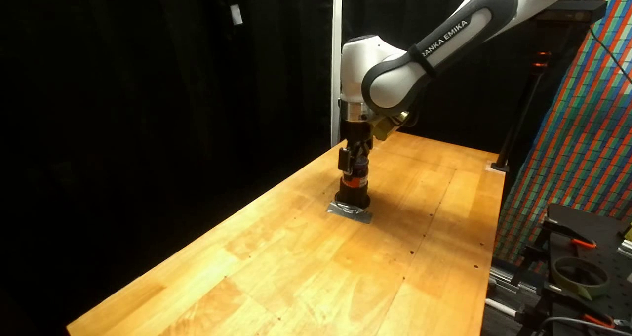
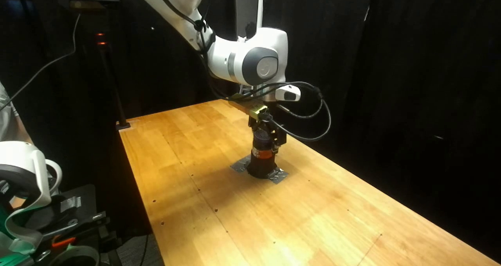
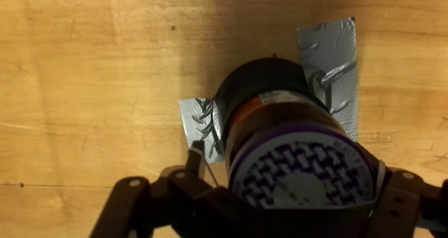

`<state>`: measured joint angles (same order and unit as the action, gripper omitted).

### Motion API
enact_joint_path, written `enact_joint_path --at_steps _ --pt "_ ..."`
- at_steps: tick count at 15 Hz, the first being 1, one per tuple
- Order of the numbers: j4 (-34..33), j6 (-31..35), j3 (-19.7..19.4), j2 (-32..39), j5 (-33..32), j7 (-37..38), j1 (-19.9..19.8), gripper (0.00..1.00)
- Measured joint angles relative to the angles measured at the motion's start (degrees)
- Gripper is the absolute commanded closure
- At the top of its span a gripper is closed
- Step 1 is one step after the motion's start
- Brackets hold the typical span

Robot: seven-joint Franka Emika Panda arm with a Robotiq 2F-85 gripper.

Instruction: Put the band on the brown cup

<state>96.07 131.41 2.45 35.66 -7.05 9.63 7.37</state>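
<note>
Cup [image 1: 355, 182] stands upright between the fingers [image 3: 196, 159] of the tool [image 3: 280, 147], parted wider than the lid [image 3: 301, 182], apparently gripping nothing.

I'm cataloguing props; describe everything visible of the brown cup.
The brown cup looks like a closed jar, upright on the wooden table: round lid patterned purple and white, its lettering too blurred to read; orange-brown middle with a pale label; black, perhaps plastic base, flaring at the bottom. Grey tape touches the base on two sides. The fingers stand apart on either side; contact is unclear.
</note>
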Motion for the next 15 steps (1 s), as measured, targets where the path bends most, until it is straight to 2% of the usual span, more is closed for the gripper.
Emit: enact_joint_path --at_steps 4,10,11,12,15 --pt "0.7 -3.41 0.05 -1.3 1.67 -0.77 -0.15 0.0" --pt "5.43 -3.54 0.05 -4.09 4.12 -2.25 -1.16 0.0" --pt "6.6 -3.53 0.05 -4.75 4.45 -2.72 -1.41 0.25" --pt "7.74 -3.52 0.06 -5.48 4.81 -3.19 -1.68 0.26" --pt "11.31 -1.62 0.05 -7.6 5.08 -3.84 -2.33 0.49"
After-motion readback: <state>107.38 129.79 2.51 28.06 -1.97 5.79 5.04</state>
